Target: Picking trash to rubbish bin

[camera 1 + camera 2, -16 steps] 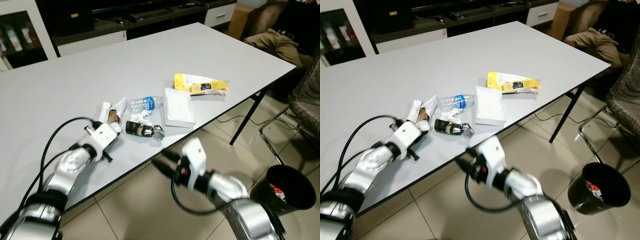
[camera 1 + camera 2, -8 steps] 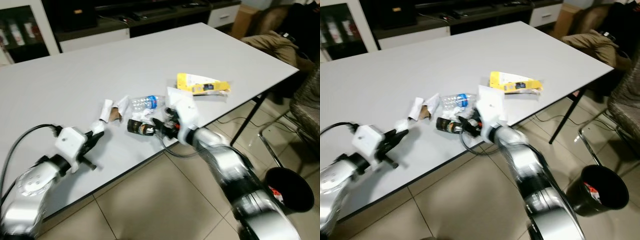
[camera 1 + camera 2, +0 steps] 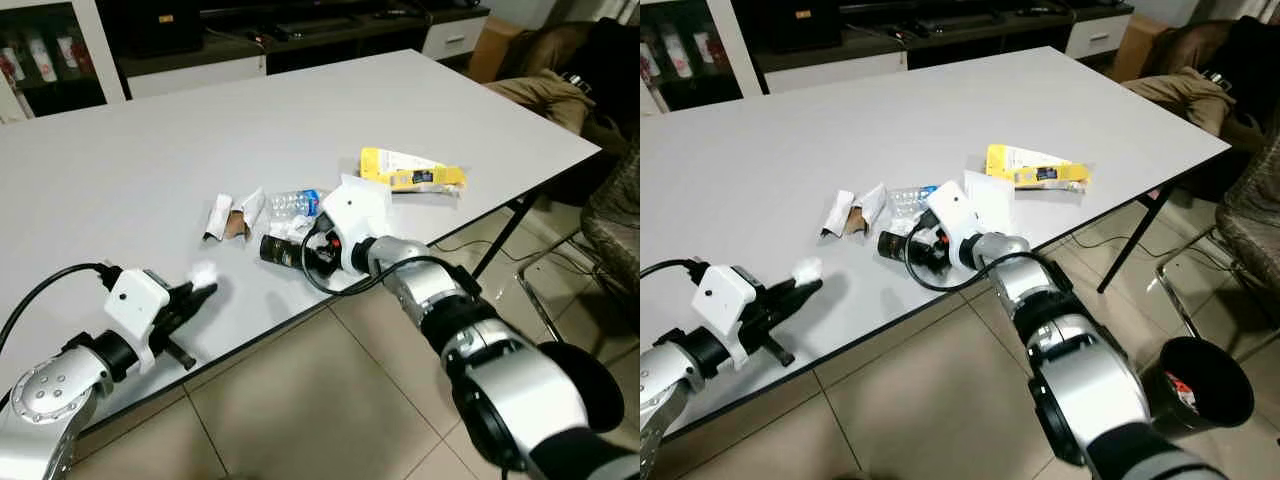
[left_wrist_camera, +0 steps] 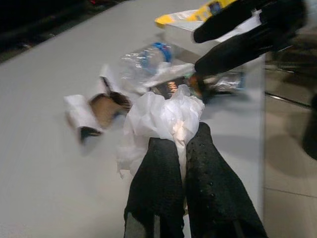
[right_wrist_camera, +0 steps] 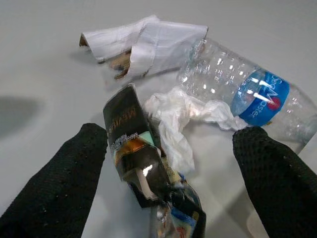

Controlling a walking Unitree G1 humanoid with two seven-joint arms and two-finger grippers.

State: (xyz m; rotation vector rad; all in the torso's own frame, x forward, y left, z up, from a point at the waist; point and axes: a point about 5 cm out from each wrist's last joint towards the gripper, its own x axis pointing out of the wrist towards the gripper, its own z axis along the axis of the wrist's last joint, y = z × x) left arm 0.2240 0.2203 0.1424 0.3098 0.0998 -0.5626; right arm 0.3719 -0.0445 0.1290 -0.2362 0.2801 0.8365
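My left gripper is shut on a crumpled white tissue, held just above the table near its front edge. My right gripper is open, its fingers standing on either side of a dark crushed drink carton that lies on the table. Beside the carton lie another white tissue and a clear plastic bottle with a blue label. A black rubbish bin stands on the floor at the right.
Two torn paper wrappers lie left of the bottle. A yellow packet and a flat white box lie to the right. A table leg and a chair stand between the table and the bin.
My right arm moved in from over the table's front edge to the dark carton. My left arm drew back toward the front edge with the white tissue in it.
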